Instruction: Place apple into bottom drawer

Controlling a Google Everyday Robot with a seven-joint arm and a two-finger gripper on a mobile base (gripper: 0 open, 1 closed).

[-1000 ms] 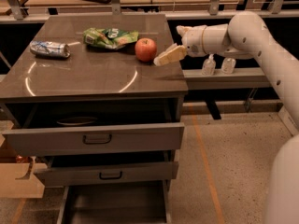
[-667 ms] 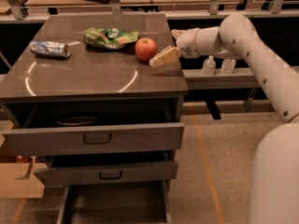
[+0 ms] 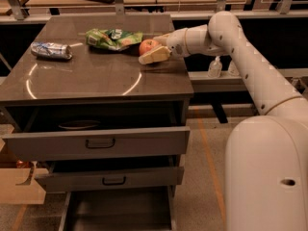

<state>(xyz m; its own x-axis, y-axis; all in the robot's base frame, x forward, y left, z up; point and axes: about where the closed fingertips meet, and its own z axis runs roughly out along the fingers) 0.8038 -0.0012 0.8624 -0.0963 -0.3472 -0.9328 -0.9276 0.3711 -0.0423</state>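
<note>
The red apple (image 3: 146, 45) sits on the dark cabinet top (image 3: 96, 78) near its back right, just right of the green snack bag (image 3: 113, 37). My gripper (image 3: 154, 47) reaches in from the right and is open. Its near finger (image 3: 154, 57) lies in front of the apple and the other finger is behind it, so the apple sits between them. The bottom drawer (image 3: 120, 208) is pulled out at floor level below the cabinet, with its grey floor bare.
A silver can (image 3: 52, 50) lies at the top's left. Two grey drawers with black handles (image 3: 100, 142) (image 3: 114, 180) stand partly open above the bottom drawer. A cardboard box (image 3: 17, 184) is on the floor at left. Bottles (image 3: 215, 67) stand on a shelf at right.
My gripper has moved left across the cabinet top, from beside the apple to having a finger on each side of it. The apple, bag and can have not moved.
</note>
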